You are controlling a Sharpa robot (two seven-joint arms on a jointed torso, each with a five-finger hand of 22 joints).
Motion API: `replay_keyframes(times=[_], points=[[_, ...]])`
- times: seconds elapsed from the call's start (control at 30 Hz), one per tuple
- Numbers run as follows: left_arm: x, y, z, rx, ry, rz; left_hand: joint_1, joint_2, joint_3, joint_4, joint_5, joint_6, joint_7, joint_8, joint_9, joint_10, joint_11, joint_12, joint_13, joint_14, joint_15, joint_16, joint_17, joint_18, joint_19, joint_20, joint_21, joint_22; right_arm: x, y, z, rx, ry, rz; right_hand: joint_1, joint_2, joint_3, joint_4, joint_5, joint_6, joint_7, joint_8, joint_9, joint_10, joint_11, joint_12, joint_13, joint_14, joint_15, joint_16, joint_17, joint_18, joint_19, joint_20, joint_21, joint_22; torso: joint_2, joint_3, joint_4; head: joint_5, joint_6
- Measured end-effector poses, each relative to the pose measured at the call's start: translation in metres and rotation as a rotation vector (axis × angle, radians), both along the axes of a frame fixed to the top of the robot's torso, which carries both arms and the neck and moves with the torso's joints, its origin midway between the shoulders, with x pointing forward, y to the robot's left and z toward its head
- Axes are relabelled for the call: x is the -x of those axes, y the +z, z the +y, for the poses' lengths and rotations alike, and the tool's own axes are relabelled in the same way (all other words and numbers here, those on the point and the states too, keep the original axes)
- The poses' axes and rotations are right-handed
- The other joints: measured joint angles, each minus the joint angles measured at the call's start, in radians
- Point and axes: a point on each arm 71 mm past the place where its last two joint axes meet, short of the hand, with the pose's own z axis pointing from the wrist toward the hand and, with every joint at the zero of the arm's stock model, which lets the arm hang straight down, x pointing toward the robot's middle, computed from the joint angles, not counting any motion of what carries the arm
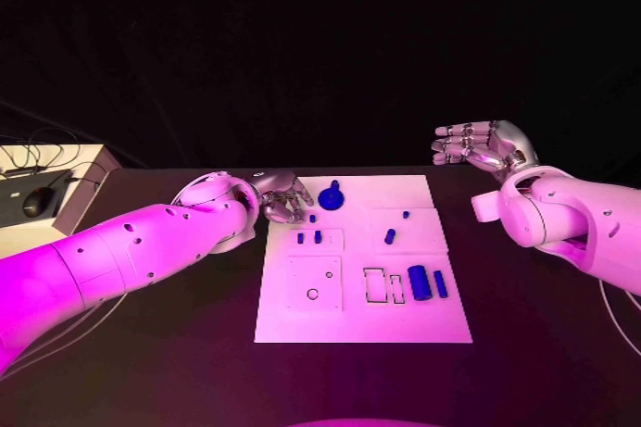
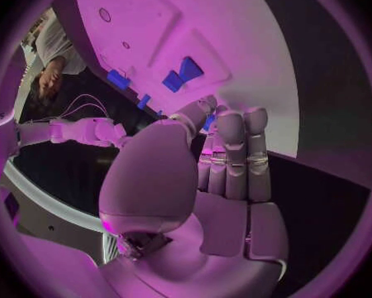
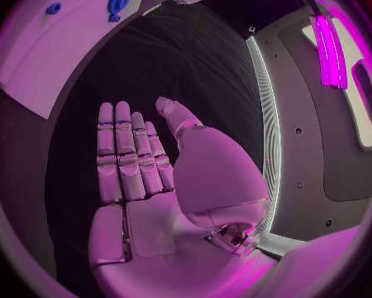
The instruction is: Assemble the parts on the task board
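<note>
The white task board [image 1: 360,308] lies in the middle of the black table. My left hand [image 1: 281,201] hovers at the board's far left corner, fingers partly curled, beside a round blue part [image 1: 330,198]. A narrow gap separates them in the head view. In the left wrist view a sliver of blue [image 2: 209,122] shows past the thumb of my left hand [image 2: 228,159]. Five small blue pegs [image 1: 308,237] and two blue cylinders [image 1: 428,282] lie on the board. My right hand [image 1: 481,145] is raised right of the board, empty; its fingers [image 3: 128,152] are flat.
A square plate with holes [image 1: 314,285] and two slots [image 1: 383,285] sit on the board's near half. At the table's far left stand a pale box [image 1: 81,182] with a mouse [image 1: 38,201] and cables. Bare black table lies right of the board.
</note>
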Motion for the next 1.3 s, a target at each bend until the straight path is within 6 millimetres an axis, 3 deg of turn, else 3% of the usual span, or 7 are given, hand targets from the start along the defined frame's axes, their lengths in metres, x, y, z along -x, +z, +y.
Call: replay_keyframes(times=[0.27, 0.4, 0.53, 0.7, 0.9, 1.07, 1.3], points=[[-0.004, 0.007, 0.020, 0.000, 0.045, -0.012, 0.003, 0.003, -0.002, -0.006, 0.000, 0.048, 0.008, 0.000, 0.002, 0.011, -0.004, 0.000, 0.002, 0.000, 0.000, 0.000, 0.001, 0.000, -0.001, -0.001, 0.000, 0.000, 0.003, 0.001, -0.006, 0.114, 0.023, -0.024, 0.012, -0.009, 0.018, -0.011, -0.009, 0.057, -0.012, -0.004, 0.000, 0.082, -0.026, -0.044, 0.000, 0.158, -0.056, 0.027, 0.054, 0.000, 0.062, -0.056, 0.150, 0.094, 0.000, 0.0000, -0.0006, -0.005, 0.006], [-0.004, 0.013, 0.029, 0.033, 0.066, -0.020, 0.005, 0.005, 0.000, -0.008, 0.000, 0.088, 0.018, 0.008, 0.003, 0.019, -0.005, 0.005, 0.004, -0.018, -0.006, -0.019, 0.000, -0.001, -0.032, -0.008, -0.043, -0.024, 0.006, 0.000, -0.008, 0.209, 0.048, -0.034, 0.027, -0.005, 0.008, -0.026, -0.022, 0.097, -0.031, -0.004, 0.000, 0.143, -0.051, -0.046, 0.000, 0.230, -0.093, 0.085, 0.114, 0.016, 0.106, -0.100, 0.270, 0.171, 0.001, 0.0001, 0.0000, -0.009, 0.011], [-0.002, 0.017, 0.041, 0.173, 0.104, -0.003, -0.001, 0.011, -0.006, -0.002, 0.000, 0.138, 0.044, 0.012, 0.005, -0.027, 0.022, 0.005, 0.001, -0.079, 0.013, -0.096, -0.037, -0.001, -0.080, 0.008, -0.109, -0.064, 0.010, -0.006, -0.006, 0.345, 0.089, -0.037, 0.045, 0.005, 0.005, -0.030, -0.066, 0.132, -0.048, -0.004, 0.001, 0.198, -0.079, -0.055, 0.001, 0.228, -0.119, 0.304, 0.292, 0.016, 0.097, -0.131, 0.444, 0.302, 0.001, 0.0001, 0.0000, -0.023, 0.017], [0.003, 0.015, 0.061, 0.430, 0.174, 0.068, -0.014, 0.024, -0.035, 0.015, 0.000, 0.130, 0.059, 0.007, 0.005, -0.064, 0.038, 0.014, 0.000, -0.101, 0.026, -0.162, -0.071, -0.009, -0.094, 0.015, -0.168, -0.110, 0.016, -0.017, 0.005, 0.535, 0.143, -0.048, 0.044, 0.005, 0.019, -0.030, -0.077, 0.132, -0.048, -0.004, 0.001, 0.200, -0.081, -0.055, 0.002, 0.231, -0.122, 0.439, 0.433, 0.038, 0.078, -0.133, 0.555, 0.395, 0.001, 0.0005, 0.0001, -0.055, 0.029], [0.010, 0.007, 0.087, 0.723, 0.271, 0.173, -0.013, 0.032, -0.087, 0.026, 0.000, 0.127, 0.062, 0.007, 0.005, -0.104, 0.054, 0.021, -0.001, -0.122, 0.040, -0.216, -0.108, -0.009, -0.104, 0.025, -0.228, -0.157, 0.024, -0.028, 0.018, 0.775, 0.192, -0.078, 0.015, -0.024, 0.038, -0.011, -0.091, 0.132, -0.048, -0.004, 0.001, 0.188, -0.080, -0.055, 0.002, 0.231, -0.123, 0.572, 0.541, 0.049, 0.093, -0.130, 0.599, 0.440, -0.001, 0.0000, 0.0020, -0.088, 0.039], [0.016, 0.000, 0.097, 0.886, 0.323, 0.232, 0.002, 0.048, -0.116, 0.028, 0.000, 0.127, 0.062, 0.007, 0.005, -0.115, 0.054, 0.037, -0.002, -0.122, 0.040, -0.229, -0.127, -0.009, -0.099, 0.025, -0.256, -0.183, 0.029, -0.035, 0.031, 0.927, 0.214, -0.102, 0.002, -0.037, 0.054, 0.009, -0.098, 0.126, -0.054, -0.004, 0.001, 0.160, -0.073, -0.055, 0.002, 0.229, -0.124, 0.672, 0.607, 0.063, 0.113, -0.128, 0.611, 0.465, -0.001, -0.0012, 0.0024, -0.096, 0.040], [0.021, -0.002, 0.097, 1.014, 0.339, 0.273, 0.005, 0.051, -0.116, 0.027, 0.000, 0.126, 0.062, 0.007, 0.005, -0.115, 0.054, 0.040, -0.002, -0.122, 0.040, -0.235, -0.132, -0.009, -0.098, 0.024, -0.256, -0.186, 0.033, -0.049, 0.052, 1.056, 0.237, -0.119, 0.009, -0.067, 0.075, 0.044, -0.098, 0.109, -0.058, -0.004, 0.001, 0.135, -0.066, -0.055, 0.002, 0.222, -0.117, 0.752, 0.640, 0.078, 0.127, -0.121, 0.615, 0.497, 0.000, -0.0019, 0.0007, -0.092, 0.039]])
